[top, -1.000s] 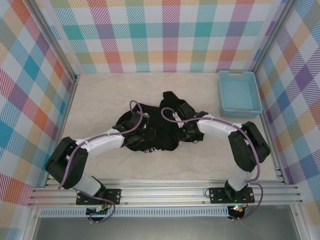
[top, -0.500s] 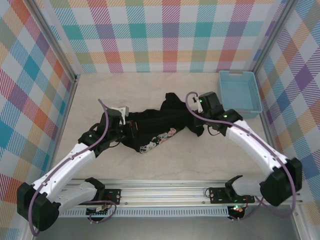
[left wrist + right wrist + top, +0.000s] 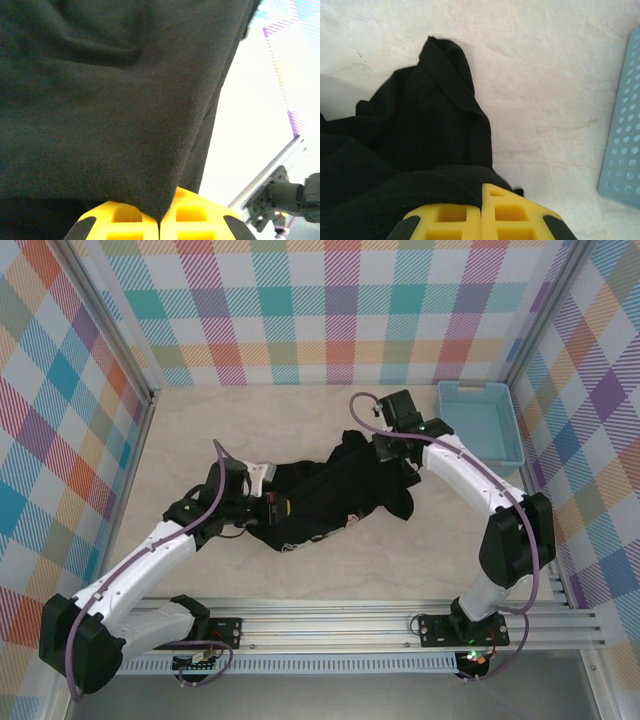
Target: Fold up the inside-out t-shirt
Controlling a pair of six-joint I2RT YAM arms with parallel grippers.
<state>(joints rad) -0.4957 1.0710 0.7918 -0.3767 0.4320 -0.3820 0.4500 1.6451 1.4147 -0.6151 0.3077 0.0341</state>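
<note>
Clamping one t-shirt (image 3: 330, 490) are two tools, left tool (image 3: 160, 220) and right tool (image 3: 481, 200); one basket (image 3: 478, 428).

Basket (image 3: 478, 426) blocks far-right corner; t-shirt (image 3: 330, 490) heaped centre; table (image 3: 215, 420) open far-left, near edge.

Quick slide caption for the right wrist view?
Right end effector shut on the black t-shirt, light-blue basket at the right edge.

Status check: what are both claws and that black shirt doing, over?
Left gripper shut on t-shirt. Right gripper shut on it too. Bunched, stretched between them. Blue basket apart, far right.
</note>
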